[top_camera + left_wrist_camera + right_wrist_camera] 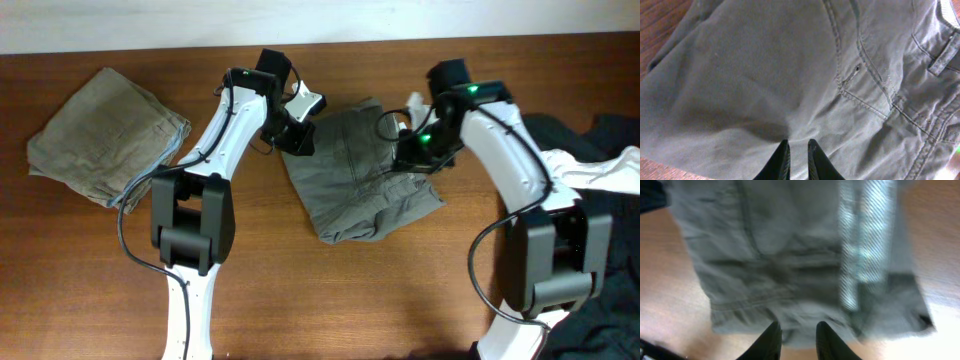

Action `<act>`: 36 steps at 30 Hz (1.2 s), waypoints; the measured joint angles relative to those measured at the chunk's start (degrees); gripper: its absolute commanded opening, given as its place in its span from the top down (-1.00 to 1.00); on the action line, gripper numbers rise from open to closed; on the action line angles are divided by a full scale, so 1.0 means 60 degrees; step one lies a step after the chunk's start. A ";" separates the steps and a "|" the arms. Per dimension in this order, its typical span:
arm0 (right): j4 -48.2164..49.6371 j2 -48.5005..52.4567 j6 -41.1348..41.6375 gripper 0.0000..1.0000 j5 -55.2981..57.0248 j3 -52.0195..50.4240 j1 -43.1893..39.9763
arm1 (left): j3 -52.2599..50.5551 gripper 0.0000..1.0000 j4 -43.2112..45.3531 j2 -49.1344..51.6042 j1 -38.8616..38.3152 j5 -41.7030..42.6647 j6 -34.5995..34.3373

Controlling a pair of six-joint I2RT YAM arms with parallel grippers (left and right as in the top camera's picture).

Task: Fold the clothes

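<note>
Grey-green trousers [360,175] lie folded into a rough rectangle at the table's middle. My left gripper [296,138] is at their upper left edge. In the left wrist view its fingers [798,150] stand a narrow gap apart over the cloth [790,75], near a seam and pocket, with nothing between them. My right gripper [410,155] is at the trousers' right edge. In the blurred right wrist view its fingers [799,332] are apart at the cloth's hem [790,280], beside a light striped inner waistband [860,255]; they hold nothing.
A folded khaki garment [105,135] lies at the far left. A pile of dark clothes [590,220] with a white garment [610,170] on it sits at the right edge, next to the right arm. Bare wood [380,300] shows at the front.
</note>
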 measured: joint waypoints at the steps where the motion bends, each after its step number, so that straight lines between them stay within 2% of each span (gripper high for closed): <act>1: 0.0404 0.0131 0.0066 0.63 0.0004 -0.0423 0.0328 | 0.0015 0.80 0.0004 0.0087 0.0000 0.0000 0.0004; 6: 0.1559 0.0900 0.1093 0.75 0.0612 -0.2430 0.0306 | 0.0025 0.78 0.0193 0.1035 0.0007 -0.0208 0.0007; 9: 0.0856 0.0838 0.1366 0.75 0.0623 -0.2896 -0.0029 | 0.0350 0.58 0.0171 0.1042 0.0018 -0.0838 -0.0288; 11: 0.0714 0.0834 0.1282 0.76 0.0557 -0.2947 -0.0073 | 0.1373 0.32 -0.0393 0.1118 0.0317 -0.1512 -0.0718; 15: 0.0186 0.0426 0.0805 0.76 0.0477 -0.2779 -0.0011 | 0.4317 0.15 -0.2448 0.1206 0.0903 -0.2036 -0.0878; 19: -0.0219 -0.1147 0.1045 0.77 0.0372 -0.1563 -0.0011 | 0.4936 0.18 -0.2947 0.1213 0.0736 -0.1938 -0.0860; 20: -0.0153 -0.1450 0.1064 0.79 0.0357 -0.1406 -0.0011 | 0.4936 0.27 -0.3453 0.1246 0.0645 -0.1490 -0.0736; 22: 0.0616 -0.1413 0.1082 0.84 0.0568 -0.1435 -0.0011 | 0.4936 0.45 -0.3974 0.1297 0.0448 -0.0984 -0.0572; 25: 0.2262 -0.1016 0.1078 0.84 0.1249 -0.1443 -0.0011 | 0.4885 0.53 -0.4863 0.1366 0.0062 -0.0703 -0.0495; 28: 0.3093 -0.0470 0.1089 0.84 0.1457 -0.1439 -0.0011 | 0.4437 0.58 -0.5187 0.1366 -0.0211 -0.0630 -0.0546; 31: 0.2871 0.0437 0.1126 0.84 0.1530 -0.1439 -0.0040 | 0.2925 0.71 -0.4696 0.1381 -0.0324 -0.0678 -0.0685; 34: 0.1628 0.1133 0.1326 0.83 0.1563 -0.1443 -0.0157 | 0.0929 0.80 -0.3158 0.1421 -0.0313 -0.0645 -0.0907; 36: 0.0627 0.1137 0.1406 0.83 0.1472 -0.1406 -0.0149 | 0.0229 0.85 -0.2124 0.1304 -0.0273 -0.0299 -0.1013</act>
